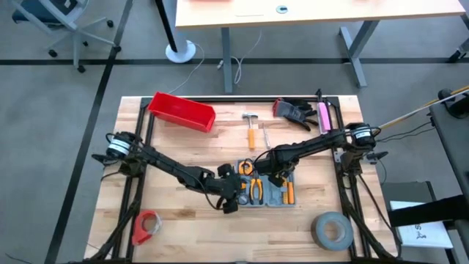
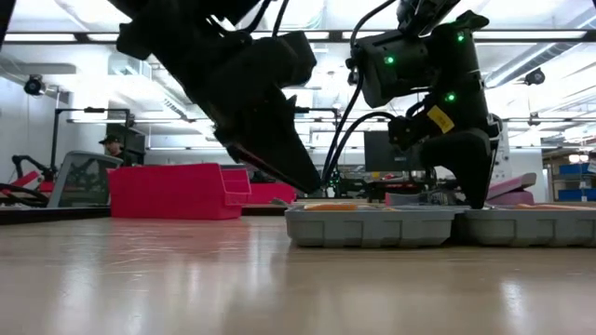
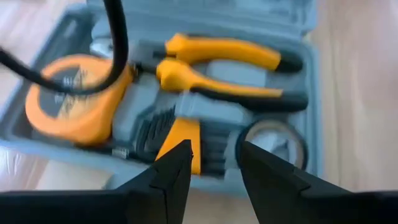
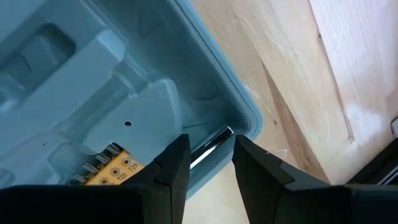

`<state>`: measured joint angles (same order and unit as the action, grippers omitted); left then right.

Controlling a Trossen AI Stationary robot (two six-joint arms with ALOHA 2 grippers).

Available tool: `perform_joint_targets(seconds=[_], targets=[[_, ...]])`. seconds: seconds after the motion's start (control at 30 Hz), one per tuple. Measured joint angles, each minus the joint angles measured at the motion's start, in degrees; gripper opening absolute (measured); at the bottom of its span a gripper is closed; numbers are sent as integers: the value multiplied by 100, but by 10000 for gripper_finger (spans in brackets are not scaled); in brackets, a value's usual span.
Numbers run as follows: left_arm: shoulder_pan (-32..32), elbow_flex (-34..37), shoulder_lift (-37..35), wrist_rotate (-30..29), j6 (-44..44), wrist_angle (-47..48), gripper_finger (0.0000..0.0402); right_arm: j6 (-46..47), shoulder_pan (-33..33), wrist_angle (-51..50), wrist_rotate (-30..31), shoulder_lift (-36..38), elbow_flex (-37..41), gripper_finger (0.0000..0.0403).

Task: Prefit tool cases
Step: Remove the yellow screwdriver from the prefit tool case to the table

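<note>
The tool case (image 1: 267, 189) is laid open and flat on the wooden table (image 1: 183, 213), near the middle toward the front edge, between the two arms. In its grey recesses an orange tape measure (image 3: 78, 99) and orange-handled pliers (image 3: 230, 68) are seated.

The left gripper (image 1: 233, 198) is held low at the case's left half; in the left wrist view its fingers (image 3: 171, 177) are parted by a narrow gap and nothing is seen between them.

The right gripper (image 1: 277, 176) is set down over the case's right half. In the right wrist view its fingers (image 4: 171, 171) are slightly apart at the case's rim, with a thin shiny metal piece (image 4: 208, 146) lying in the gap; whether it is actually gripped cannot be told.

Elsewhere on the table are found a red bin (image 1: 182, 111), a hammer (image 1: 250, 126), a grey tape roll (image 1: 332, 229) and a red tape roll (image 1: 145, 226).
</note>
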<state>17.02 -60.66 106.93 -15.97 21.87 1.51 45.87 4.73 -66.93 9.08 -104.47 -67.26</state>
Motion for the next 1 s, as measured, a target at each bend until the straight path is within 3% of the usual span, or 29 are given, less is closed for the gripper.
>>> perform_joint_targets(seconds=[0.73,1.0], targets=[[-64,26,114,118,-143,-45,142,-44,2,103,3,0,0,112],[-69,-652,523,255,-323,661,146,-66,2,143,1,0,0,112]])
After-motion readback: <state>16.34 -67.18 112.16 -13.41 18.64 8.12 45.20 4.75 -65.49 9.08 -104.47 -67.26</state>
